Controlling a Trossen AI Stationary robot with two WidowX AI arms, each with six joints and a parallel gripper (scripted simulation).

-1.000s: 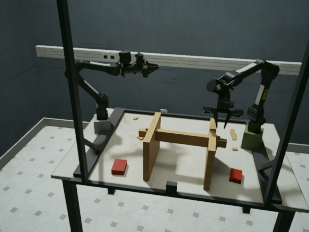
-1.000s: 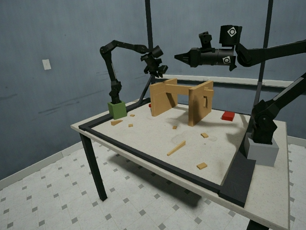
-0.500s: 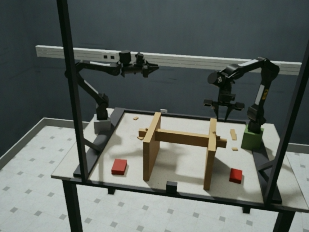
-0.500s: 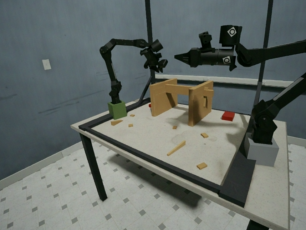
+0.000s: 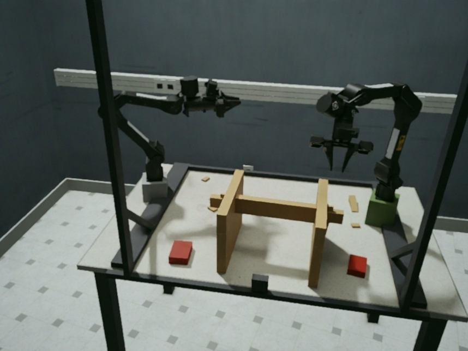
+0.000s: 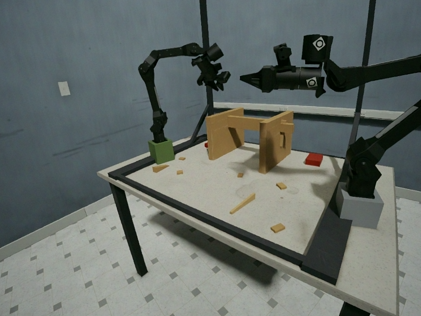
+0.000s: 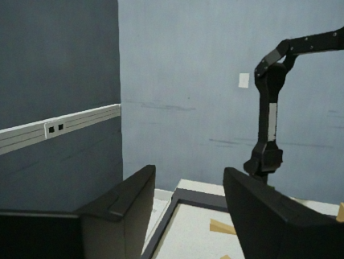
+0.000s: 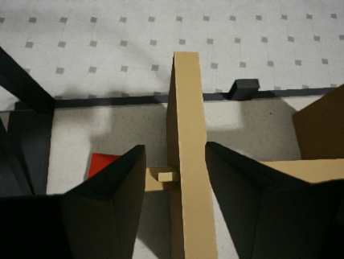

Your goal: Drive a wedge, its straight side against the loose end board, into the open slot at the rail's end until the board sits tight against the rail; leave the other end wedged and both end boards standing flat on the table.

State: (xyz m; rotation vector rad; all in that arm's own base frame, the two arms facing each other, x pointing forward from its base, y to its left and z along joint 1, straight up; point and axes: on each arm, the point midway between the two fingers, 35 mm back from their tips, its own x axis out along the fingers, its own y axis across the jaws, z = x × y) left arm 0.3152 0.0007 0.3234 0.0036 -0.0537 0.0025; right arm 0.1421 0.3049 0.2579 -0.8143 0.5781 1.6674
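Observation:
A wooden rail (image 5: pixel 275 208) runs through two upright end boards, one on the left (image 5: pixel 229 222) and one on the right (image 5: pixel 319 226); both stand flat on the table. A small wedge (image 8: pixel 168 176) sits in the rail's slot just outside the right board, and shows from the top view (image 5: pixel 332 210). My right gripper (image 5: pixel 340 166) hangs above that end, clear of the board, fingers apart and empty; the wrist view (image 8: pixel 174 150) looks down past them. The far end's wedge (image 6: pixel 281 138) stands in its slot. My left gripper (image 5: pixel 236 102) is high above the table, fingers apart, empty.
Two red blocks (image 5: pixel 180 252) (image 5: pixel 357 265) lie near the front. Loose wedges (image 5: pixel 353 203) (image 6: pixel 242 203) and small chips lie on the table. The right arm's green base (image 5: pixel 381 209) stands at the back right. Dark frame posts (image 5: pixel 109 135) stand at the corners.

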